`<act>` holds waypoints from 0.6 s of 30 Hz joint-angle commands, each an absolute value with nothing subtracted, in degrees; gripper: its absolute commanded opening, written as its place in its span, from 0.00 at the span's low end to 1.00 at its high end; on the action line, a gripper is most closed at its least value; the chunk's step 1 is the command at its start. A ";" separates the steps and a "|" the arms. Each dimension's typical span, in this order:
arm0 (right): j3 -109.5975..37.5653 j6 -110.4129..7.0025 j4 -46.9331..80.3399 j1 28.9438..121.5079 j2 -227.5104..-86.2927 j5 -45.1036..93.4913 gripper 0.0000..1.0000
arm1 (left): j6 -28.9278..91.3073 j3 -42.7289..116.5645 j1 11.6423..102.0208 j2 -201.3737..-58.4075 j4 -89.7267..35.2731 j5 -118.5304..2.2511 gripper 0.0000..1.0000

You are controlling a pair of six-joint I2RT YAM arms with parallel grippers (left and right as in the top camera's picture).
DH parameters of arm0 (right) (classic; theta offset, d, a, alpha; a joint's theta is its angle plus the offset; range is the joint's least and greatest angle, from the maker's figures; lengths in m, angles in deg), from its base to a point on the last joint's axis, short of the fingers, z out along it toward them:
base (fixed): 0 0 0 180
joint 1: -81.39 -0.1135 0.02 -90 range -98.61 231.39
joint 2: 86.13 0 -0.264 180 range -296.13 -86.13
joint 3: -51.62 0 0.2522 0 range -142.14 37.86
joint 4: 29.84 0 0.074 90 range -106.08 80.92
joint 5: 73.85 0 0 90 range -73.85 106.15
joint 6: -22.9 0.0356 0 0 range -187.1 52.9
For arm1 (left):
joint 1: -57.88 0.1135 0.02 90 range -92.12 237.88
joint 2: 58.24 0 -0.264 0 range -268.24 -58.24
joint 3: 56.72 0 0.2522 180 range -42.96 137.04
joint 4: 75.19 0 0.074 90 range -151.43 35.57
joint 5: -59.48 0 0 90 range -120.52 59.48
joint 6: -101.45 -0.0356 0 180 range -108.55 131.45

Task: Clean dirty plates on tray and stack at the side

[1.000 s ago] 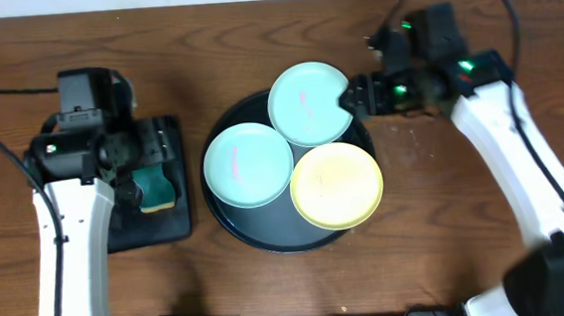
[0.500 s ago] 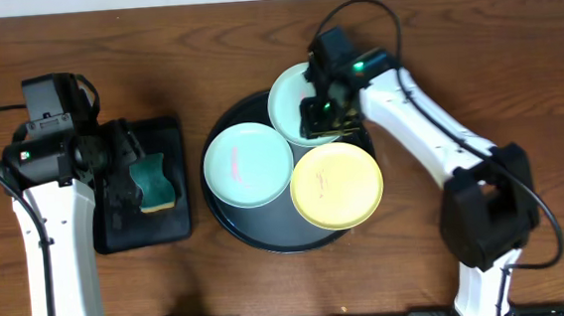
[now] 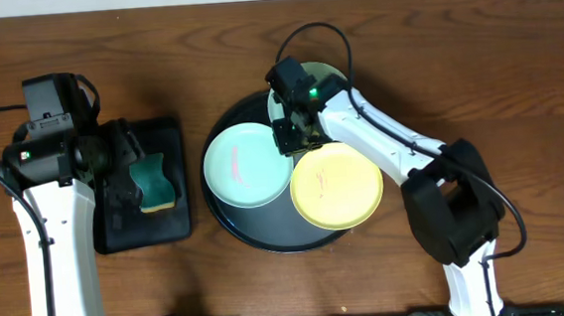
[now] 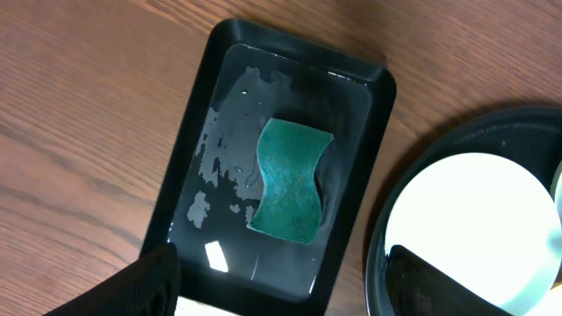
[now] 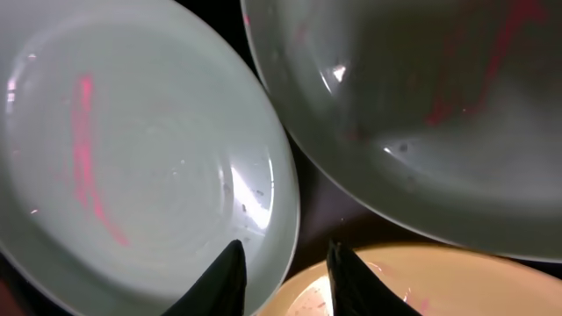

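Plates, three: left mint plate [image 3: 248,163], rear mint plate [image 5: 421,105], yellow plate [image 3: 337,184], all on one round tray [image 3: 258,237]. One sponge [image 4: 290,180] in rectangular tray [image 4: 198,132]. Left gripper [image 4: 294,281] fingers apart, empty. Right gripper [image 5: 285,263] fingers slightly apart, empty.

We hold our left arm [image 3: 53,234] along the left edge of the bench [image 3: 511,22], the left gripper [image 3: 124,174] pointing down, fingers [image 4: 154,285] spread wide. Our right arm [image 3: 386,146] stretches from the near edge at right toward mid-bench, the right gripper [image 3: 293,137] low, fingers [image 5: 224,281] parted by a narrow gap.
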State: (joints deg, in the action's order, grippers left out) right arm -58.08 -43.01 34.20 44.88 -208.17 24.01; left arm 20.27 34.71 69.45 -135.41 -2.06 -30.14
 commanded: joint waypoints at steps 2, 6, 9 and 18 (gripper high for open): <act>-58.98 -40.78 34.22 43.37 -209.11 20.40 0.27 | 20.60 34.19 69.72 -135.74 -1.93 -29.55 0.75; -58.93 -39.40 34.03 42.74 -209.11 18.94 0.25 | 20.60 34.19 69.72 -135.74 -1.71 -29.57 0.75; -58.91 -38.44 33.83 42.60 -209.17 18.41 0.24 | 20.60 34.19 69.72 -135.74 -1.47 -29.57 0.75; -58.82 -37.94 33.52 42.41 -211.69 18.11 0.15 | 20.58 34.16 69.72 -135.74 -1.32 -29.55 0.75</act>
